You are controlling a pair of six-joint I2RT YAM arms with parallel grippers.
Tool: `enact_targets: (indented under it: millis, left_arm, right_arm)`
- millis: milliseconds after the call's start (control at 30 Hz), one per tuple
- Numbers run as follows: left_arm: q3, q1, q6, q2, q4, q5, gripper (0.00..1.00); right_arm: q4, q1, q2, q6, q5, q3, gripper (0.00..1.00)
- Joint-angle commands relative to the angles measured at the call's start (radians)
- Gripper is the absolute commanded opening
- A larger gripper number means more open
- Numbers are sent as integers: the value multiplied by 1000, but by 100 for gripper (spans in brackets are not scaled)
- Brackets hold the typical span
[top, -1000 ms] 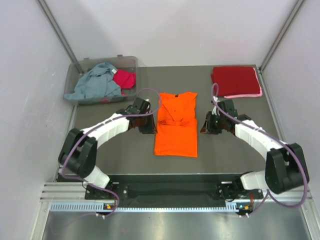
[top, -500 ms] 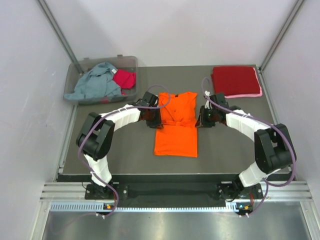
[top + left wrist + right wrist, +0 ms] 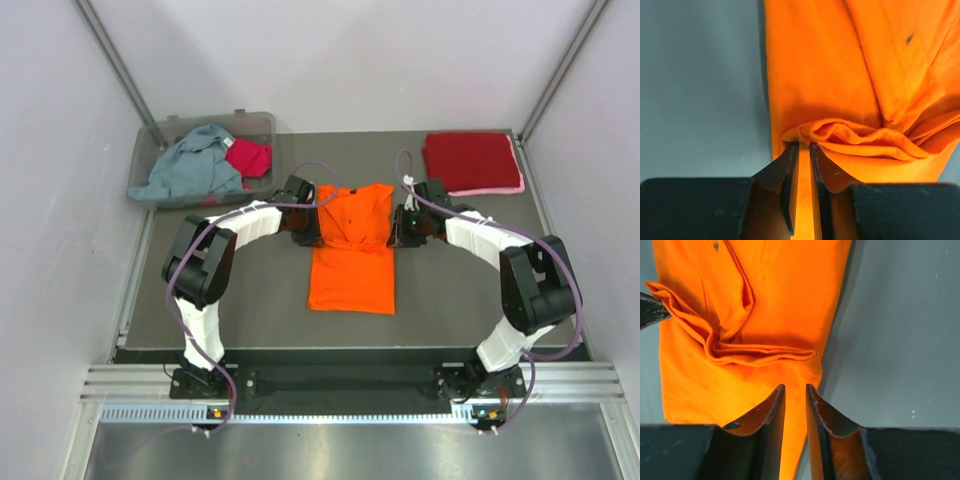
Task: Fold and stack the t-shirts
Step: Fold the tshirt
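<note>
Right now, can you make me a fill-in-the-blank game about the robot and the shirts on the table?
The soft cloth t-shirt lying flat between the left claw and the right claw is bright ____. The crumpled grey-blue cloth shirt sits in the clear plastic ____. The folded dark red cloth shirt lies on top of a ____ one.
Missing words: orange; bin; pink.

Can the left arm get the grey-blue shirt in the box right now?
Probably yes. The clear bin is open on top, near the left arm, and the grey-blue t-shirt lies uncovered. But the left gripper is down at the edge of the orange t-shirt.
</note>
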Motion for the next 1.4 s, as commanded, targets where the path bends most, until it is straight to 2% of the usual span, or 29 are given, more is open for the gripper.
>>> enact_targets:
  millis: [0, 133, 300, 400, 767, 867, 933, 1033, 1067, 1100, 1200, 1367]
  left_arm:
    - [55, 11, 30, 18, 30, -2, 19]
    - [59, 18, 45, 33, 38, 6, 20]
    - [56, 21, 86, 30, 30, -2, 26]
    - [58, 20, 109, 35, 26, -2, 30]
    - [66, 20, 154, 48, 7, -16, 34]
    - [67, 20, 160, 53, 10, -8, 34]
    - [70, 20, 157, 59, 9, -6, 29]
    - [75, 20, 154, 68, 4, -13, 10]
    - [75, 20, 151, 68, 2, -19, 0]
    - [76, 20, 148, 71, -5, -25, 0]
    - [66, 20, 134, 65, -2, -45, 0]
    - [41, 21, 100, 47, 4, -106, 0]
  right_arm:
    - [29, 10, 14, -45, 20, 50, 24]
    - [20, 7, 26, -68, 26, 61, 28]
    - [14, 9, 11, -134, 17, 62, 38]
    - [6, 9, 12, -171, 20, 67, 40]
    - [34, 4, 109, -233, -47, 104, 39]
    - [48, 1, 123, -239, -52, 102, 36]
    - [57, 3, 126, -239, -56, 99, 31]
    - [66, 0, 132, -237, -58, 95, 21]
    - [68, -2, 134, -237, -55, 91, 17]
    - [69, -3, 137, -236, -52, 90, 9]
    - [69, -10, 137, -223, -18, 79, 0]
    - [95, -13, 120, -205, -13, 53, 0]
